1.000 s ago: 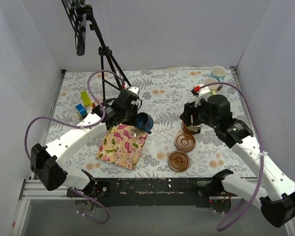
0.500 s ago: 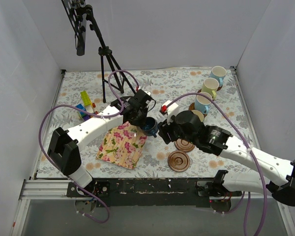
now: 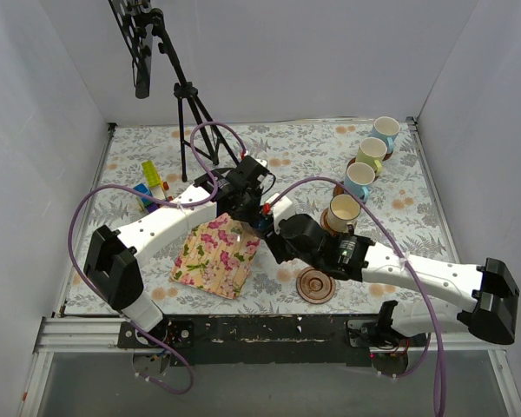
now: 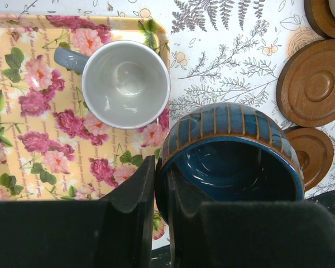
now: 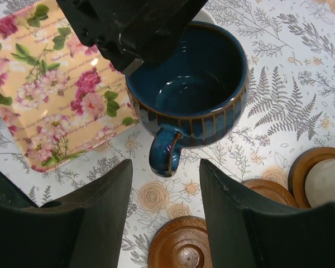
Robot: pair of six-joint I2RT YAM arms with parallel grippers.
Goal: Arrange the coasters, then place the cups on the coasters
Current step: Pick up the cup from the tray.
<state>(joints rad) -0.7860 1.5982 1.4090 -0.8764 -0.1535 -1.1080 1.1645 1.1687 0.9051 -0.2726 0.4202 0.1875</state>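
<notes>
My left gripper (image 4: 162, 167) is shut on the rim of the dark navy cup (image 4: 229, 162), one finger inside and one outside, holding it tilted above the table by the floral mat's corner. My right gripper (image 5: 164, 178) is open, and the navy cup's handle (image 5: 164, 151) hangs just ahead of its fingertips without touching them. A grey-white cup (image 4: 125, 84) stands on the mat. Bare coasters (image 5: 181, 245) (image 4: 315, 84) lie below and to the right. Four cups stand on coasters in a diagonal row: cream (image 3: 343, 211), light blue (image 3: 359, 181), yellow-green (image 3: 371, 154) and another pale blue one (image 3: 385, 132).
The rectangular floral mat (image 3: 215, 256) lies front left of centre. Colourful toy blocks (image 3: 150, 184) sit at the left edge. A black tripod (image 3: 187, 113) stands at the back left. White walls close in the table on three sides.
My right arm has swung left from the coaster row to the navy cup and its jaws have narrowed a little. The cream cup now stands free on its coaster. The left gripper keeps its hold.
</notes>
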